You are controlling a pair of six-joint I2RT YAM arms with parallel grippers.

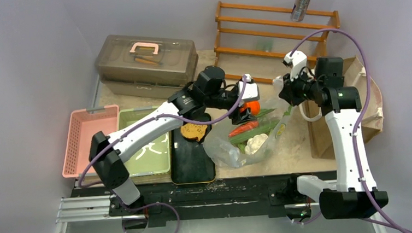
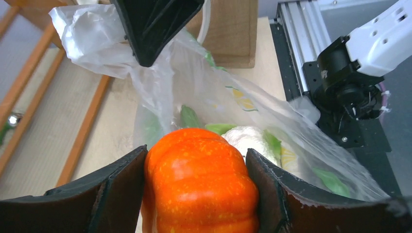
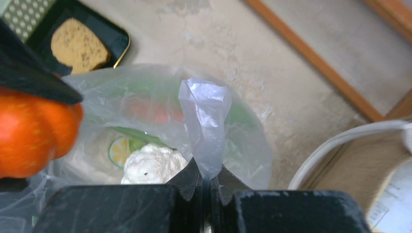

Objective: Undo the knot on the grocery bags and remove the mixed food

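My left gripper (image 1: 245, 109) (image 2: 195, 156) is shut on a ribbed orange-red tomato (image 2: 199, 187) (image 1: 252, 107), held just above the mouth of the transparent plastic bag (image 1: 231, 150). My right gripper (image 1: 285, 92) (image 3: 206, 183) is shut on a raised flap of that bag (image 3: 206, 114). Inside the bag lie a cauliflower (image 3: 150, 165) (image 1: 256, 142), a carrot (image 1: 243, 128) and a green cucumber (image 1: 259, 131). One toast slice (image 1: 194, 131) lies on the black tray (image 1: 191, 167). The brown paper bag (image 1: 370, 110) lies at the right, behind my right arm.
A grey-brown lidded case (image 1: 145, 63) stands at the back left. A wooden rack (image 1: 274, 29) with a silver can (image 1: 301, 3) is at the back. A pink basket (image 1: 85, 138) and a green tray (image 1: 148, 150) sit left of the black tray.
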